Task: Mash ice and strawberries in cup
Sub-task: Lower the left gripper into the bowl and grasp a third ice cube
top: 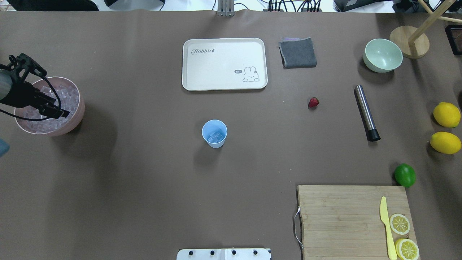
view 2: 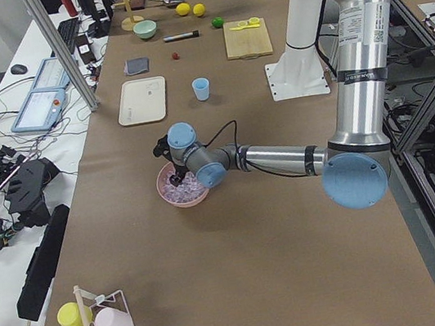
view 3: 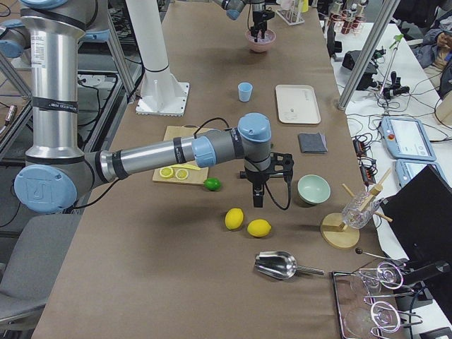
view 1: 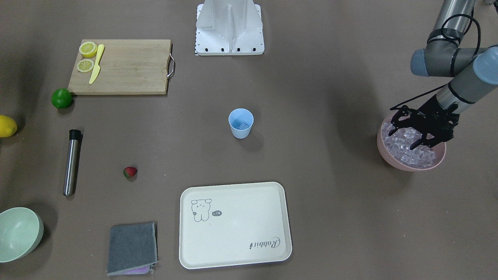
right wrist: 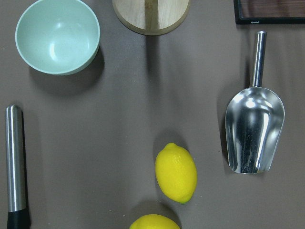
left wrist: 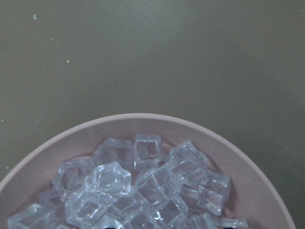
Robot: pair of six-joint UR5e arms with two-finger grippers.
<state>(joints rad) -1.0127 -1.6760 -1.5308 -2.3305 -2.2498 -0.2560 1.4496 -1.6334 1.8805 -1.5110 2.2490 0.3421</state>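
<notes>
BENCH-TOP SCENE: The left hand (view 1: 402,140) hangs over a pink bowl (view 1: 389,160) at one end of the bench (view 1: 330,116). Its fingers are spread apart and held just above the heaped ice (view 1: 412,153); whether a cube sits between them cannot be told. The blue cup (view 1: 241,123) stands upright mid-bench, well apart from the bowl, with a few cubes at its bottom. The strawberry (view 1: 130,172) lies alone on the bench between a steel rod (view 1: 72,163) and a cream tray (view 1: 241,233). The right hand (view 3: 258,200) points down above the bench near two lemons (view 3: 234,218) and a green bowl (view 3: 313,189); how far open it is cannot be told.
</notes>
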